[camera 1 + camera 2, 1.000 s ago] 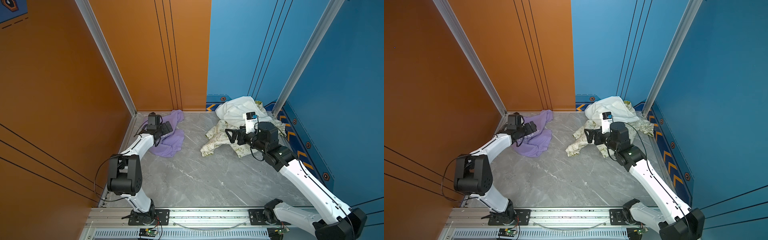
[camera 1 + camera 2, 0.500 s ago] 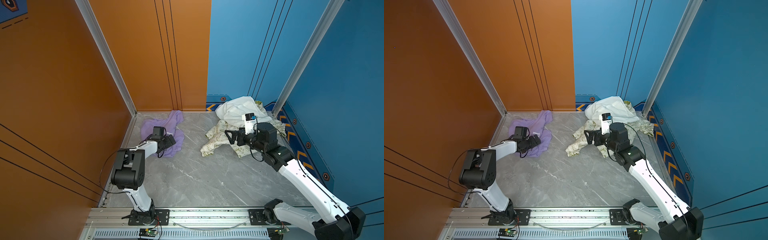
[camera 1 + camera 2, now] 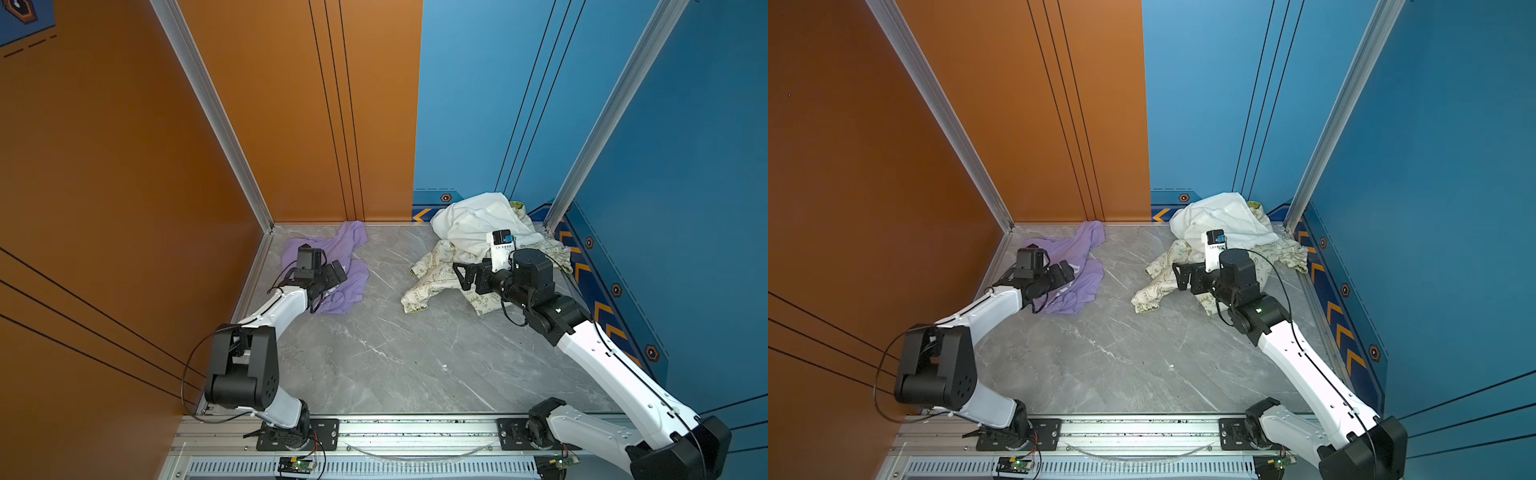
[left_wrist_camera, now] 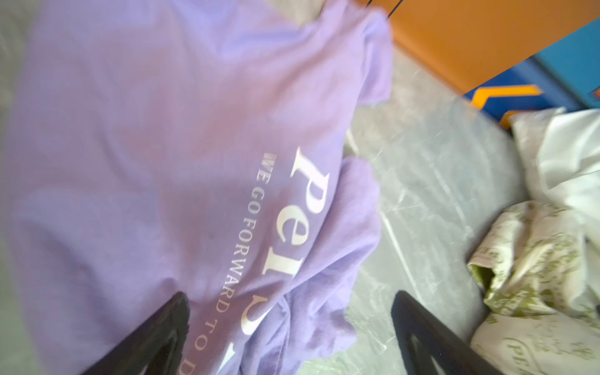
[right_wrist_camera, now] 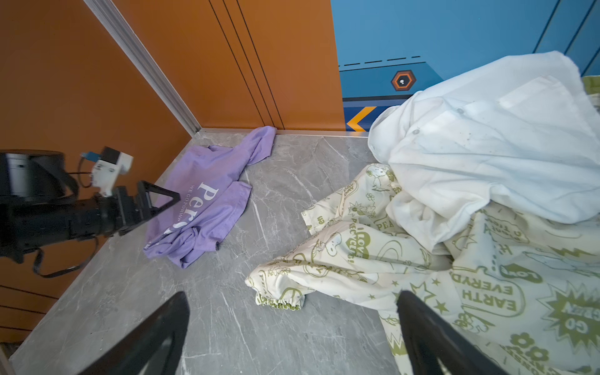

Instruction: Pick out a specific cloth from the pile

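Note:
The cloth (image 3: 353, 286), a lilac T-shirt with white lettering, lies crumpled on the grey floor at the back left, apart from the pile; it also shows as the cloth (image 3: 1088, 282), (image 4: 146, 162), (image 5: 211, 181). My left gripper (image 3: 337, 272) (image 3: 1066, 270) (image 4: 290, 297) (image 5: 162, 198) hangs open just over it, fingers wide, gripping nothing. The pile at the back right is a white shirt (image 3: 478, 224) (image 3: 1221, 220) (image 5: 487, 146) lying on a cream cloth with green print (image 3: 432, 282) (image 3: 1156, 286) (image 5: 454, 276). My right gripper (image 3: 464, 274) (image 3: 1183, 276) (image 5: 292, 296) is open and empty above the cream cloth's near edge.
An orange wall (image 3: 124, 187) stands close on the left and at the back, a blue wall (image 3: 685, 208) on the right and at the back. A metal rail (image 3: 415, 428) with both arm bases runs along the front. Grey marble floor (image 3: 395, 353) lies between the cloths.
The left gripper drew back from the far corner toward the front, uncovering the back part of the lilac cloth, and stayed open. The right arm has not moved.

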Controlling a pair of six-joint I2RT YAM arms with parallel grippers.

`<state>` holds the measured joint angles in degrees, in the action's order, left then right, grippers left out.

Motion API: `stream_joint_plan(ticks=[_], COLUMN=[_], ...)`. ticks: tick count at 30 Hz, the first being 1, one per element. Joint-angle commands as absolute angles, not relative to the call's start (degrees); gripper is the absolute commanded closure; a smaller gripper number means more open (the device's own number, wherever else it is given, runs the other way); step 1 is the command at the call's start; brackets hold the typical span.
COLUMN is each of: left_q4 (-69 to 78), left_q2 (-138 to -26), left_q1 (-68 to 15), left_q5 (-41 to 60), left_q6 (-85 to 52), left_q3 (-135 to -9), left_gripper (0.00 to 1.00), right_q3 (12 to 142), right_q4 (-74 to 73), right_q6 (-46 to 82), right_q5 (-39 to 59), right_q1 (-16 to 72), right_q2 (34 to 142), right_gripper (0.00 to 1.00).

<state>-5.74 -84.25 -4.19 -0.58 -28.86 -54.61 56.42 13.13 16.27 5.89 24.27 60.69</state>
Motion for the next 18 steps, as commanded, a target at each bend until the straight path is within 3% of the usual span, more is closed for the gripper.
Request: stream_joint_plan(ticks=[1, 10, 18], left_q4=[-5.14, 15.83, 34.68], left_q2=[-76.69, -60.93, -65.26], left_q1=[-4.90, -2.44, -0.79], left_q5=[-6.91, -10.91, -14.79], left_q6=[-20.68, -8.26, -7.56], left_q3=[-54.19, -35.19, -21.21], left_gripper=[0.02, 0.02, 0.02], right_q3=[53.85, 41.01, 30.18], right_q4=[11.29, 6.40, -4.71], right_q6=[15.12, 15.93, 18.34], right_q5=[0.58, -5.44, -6.41], right_q1=[22.86, 14.26, 5.58], right_q2=[57.09, 50.61, 51.20], right_gripper=[0.00, 0.00, 0.00])
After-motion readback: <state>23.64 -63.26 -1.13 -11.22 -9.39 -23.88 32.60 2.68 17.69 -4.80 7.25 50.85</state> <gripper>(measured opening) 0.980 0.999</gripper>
